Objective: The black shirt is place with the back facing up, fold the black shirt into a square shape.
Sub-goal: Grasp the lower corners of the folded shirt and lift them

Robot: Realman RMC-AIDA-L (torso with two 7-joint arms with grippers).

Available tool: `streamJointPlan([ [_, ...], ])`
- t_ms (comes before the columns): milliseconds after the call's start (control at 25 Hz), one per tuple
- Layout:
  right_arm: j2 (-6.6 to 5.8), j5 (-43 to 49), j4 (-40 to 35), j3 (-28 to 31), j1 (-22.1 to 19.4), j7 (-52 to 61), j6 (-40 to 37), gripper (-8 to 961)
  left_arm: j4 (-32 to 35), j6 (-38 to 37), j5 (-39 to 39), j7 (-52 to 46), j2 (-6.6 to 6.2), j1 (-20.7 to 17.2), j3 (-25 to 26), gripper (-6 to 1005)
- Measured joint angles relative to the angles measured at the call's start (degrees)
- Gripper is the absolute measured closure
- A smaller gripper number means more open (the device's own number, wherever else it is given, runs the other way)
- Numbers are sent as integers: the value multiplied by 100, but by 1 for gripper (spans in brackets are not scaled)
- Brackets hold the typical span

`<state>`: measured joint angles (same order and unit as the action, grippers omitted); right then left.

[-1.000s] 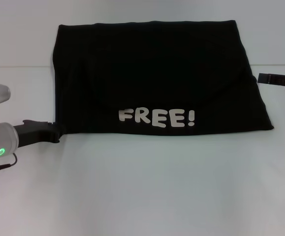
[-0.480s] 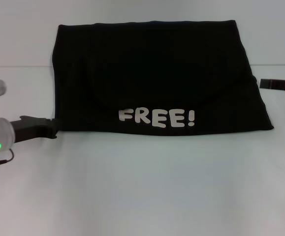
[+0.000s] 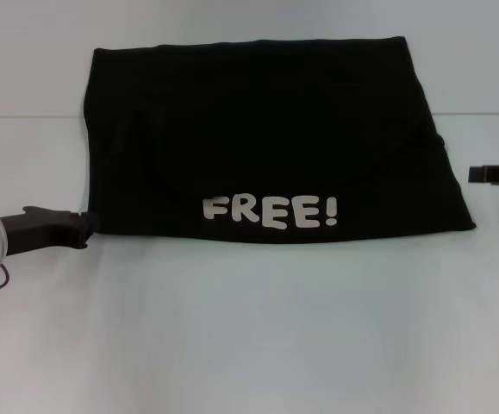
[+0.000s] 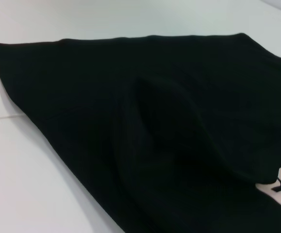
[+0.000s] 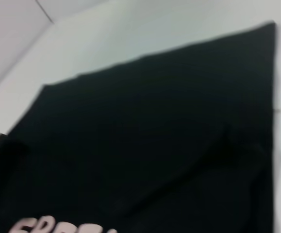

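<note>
The black shirt (image 3: 258,138) lies folded into a wide rectangle on the white table, with pale letters "FREE!" (image 3: 269,210) along its near edge. A curved fold line shows across its middle in the left wrist view, on the shirt (image 4: 179,121). My left gripper (image 3: 84,228) sits low on the table at the shirt's near left corner. At the right border of the head view, my right gripper (image 3: 473,175) hovers a little off the shirt's right edge. The right wrist view shows the shirt (image 5: 155,136) and nothing held.
The white table (image 3: 249,328) spreads bare in front of the shirt. A seam between the table and the pale back surface (image 3: 25,116) runs behind the shirt's upper part.
My left gripper has closed at the shirt's near left corner. The right gripper has pulled away to the right and slightly nearer. The shirt lies flat as before.
</note>
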<state>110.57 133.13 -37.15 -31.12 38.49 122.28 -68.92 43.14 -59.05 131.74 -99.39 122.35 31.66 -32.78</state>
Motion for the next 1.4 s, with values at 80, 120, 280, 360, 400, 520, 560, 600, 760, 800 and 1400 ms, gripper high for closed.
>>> streamJointPlan([
  [80,31,267,9,-4,66,84,64,433,1,0,21,0,-1,-1,-4,1001],
  [120,59,375,12,-7,98,96,109,433,-2,3,22,1,-1,-2,-8,1001],
  [280,170,701,110,-42,224,90,430,433,-21,15,25,8,0,-3,-10,1001],
  [360,190,733,221,-134,274,71,582,433,-23,19,26,10,0,-2,-10,1001],
  [400,197,734,280,-205,298,71,665,432,-24,27,27,11,0,-2,-10,1001],
  [520,213,735,402,-348,357,83,847,432,-25,40,31,12,0,-2,-10,1000],
  [560,215,731,431,-363,376,76,880,431,-25,40,31,12,0,-2,-10,1000],
  [600,217,725,453,-364,393,66,910,431,-25,46,35,13,0,5,-9,1000],
  [760,225,722,619,-368,471,61,1121,430,-25,52,36,14,0,24,-9,1000],
  [800,225,720,665,-368,489,60,1184,456,-25,54,36,16,-1,32,-9,1000],
  [1400,287,366,923,-313,478,-401,1311,848,-36,121,36,26,-18,52,-9,1001],
])
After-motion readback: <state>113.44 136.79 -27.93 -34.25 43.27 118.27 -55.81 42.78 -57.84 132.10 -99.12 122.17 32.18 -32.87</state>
